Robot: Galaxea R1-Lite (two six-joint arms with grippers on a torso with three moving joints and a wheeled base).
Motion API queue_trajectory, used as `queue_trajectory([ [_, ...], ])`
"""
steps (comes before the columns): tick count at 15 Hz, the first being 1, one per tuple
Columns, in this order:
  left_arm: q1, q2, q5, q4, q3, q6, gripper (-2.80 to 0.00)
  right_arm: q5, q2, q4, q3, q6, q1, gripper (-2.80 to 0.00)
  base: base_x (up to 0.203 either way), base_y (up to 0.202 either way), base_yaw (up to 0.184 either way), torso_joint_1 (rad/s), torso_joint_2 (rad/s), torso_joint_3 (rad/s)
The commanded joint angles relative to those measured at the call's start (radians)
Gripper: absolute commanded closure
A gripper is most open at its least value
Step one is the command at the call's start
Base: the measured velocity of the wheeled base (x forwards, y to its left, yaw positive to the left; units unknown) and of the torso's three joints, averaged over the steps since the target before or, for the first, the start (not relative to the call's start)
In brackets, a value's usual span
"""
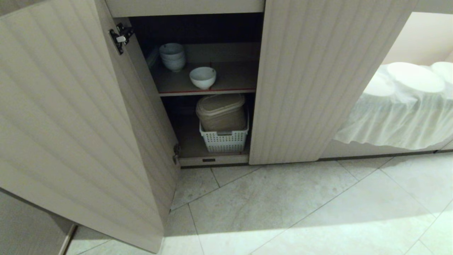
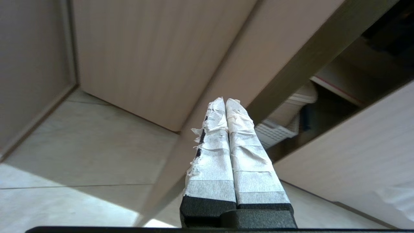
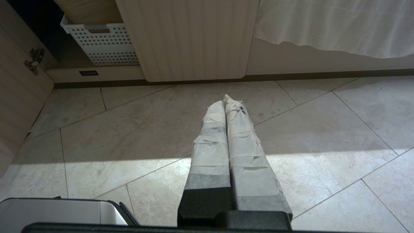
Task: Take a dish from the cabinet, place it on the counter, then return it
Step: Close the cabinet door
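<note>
Dish: white bowl [image 1: 202, 77] is sitting upright on the upper shelf [image 1: 233, 79] of the cabinet [image 1: 311, 88], near its red-taped front edge, nothing gripping it.
Stacked bowls [image 1: 172, 56]: are standing behind it, toward the left rear of the same shelf, apart from it.
Lower shelf: a perforated white basket [image 1: 224, 139] is holding a beige lidded container [image 1: 222, 112].
Cabinet door [image 1: 70, 120]: is hanging wide open on the left.
Left gripper [image 2: 225, 101]: taped fingers are pressing together, empty, pointing at the open door's edge.
Right gripper [image 3: 224, 98]: is hanging over the tiled floor [image 3: 129, 129], fingers pressed together, empty.
</note>
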Motion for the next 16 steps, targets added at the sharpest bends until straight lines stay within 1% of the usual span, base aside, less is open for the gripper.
queue_trajectory([
  [1, -0.008, 0.004, -0.033, -0.003, -0.009, -0.023, 0.00, 0.000, 0.000, 0.000, 0.000, -0.001, 0.001, 0.00, 0.000, 0.000, 0.000, 0.000, 0.00, 0.000],
  [3, -0.008, 0.016, -0.047, -0.003, -0.012, -0.025, 0.00, 0.000, 0.000, 0.000, 0.000, 0.000, 0.002, 0.00, 0.000, 0.000, 0.000, 0.000, 0.00, 0.000],
  [7, -0.006, 0.037, -0.050, -0.025, -0.021, -0.029, 0.00, 0.000, 0.000, 0.000, 0.000, -0.002, 0.000, 0.00, 0.000, 0.000, 0.000, 0.000, 0.00, 0.000],
  [8, -0.007, 0.040, -0.067, -0.025, -0.025, -0.031, 0.00, 0.000, 0.000, 0.000, 0.000, -0.002, 0.000, 0.00, 0.000, 0.000, 0.000, 0.000, 0.00, 0.000],
  [10, -0.006, 0.041, -0.126, -0.025, -0.044, -0.077, 0.00, 0.000, 0.000, 0.000, 0.000, -0.001, 0.001, 0.00, 0.000, 0.000, 0.000, 0.000, 0.00, 0.000],
  [14, -0.006, 0.049, -0.174, -0.025, -0.048, -0.094, 0.00, 0.000, 0.000, 0.000, 0.000, -0.001, 0.000, 0.00, 0.000, 0.000, 0.000, 0.000, 0.00, 0.000],
  [16, -0.008, 0.047, -0.209, -0.024, -0.048, -0.101, 0.00, 0.000, 0.000, 0.000, 0.000, -0.001, 0.000, 0.00, 0.000, 0.000, 0.000, 0.000, 0.00, 0.000],
])
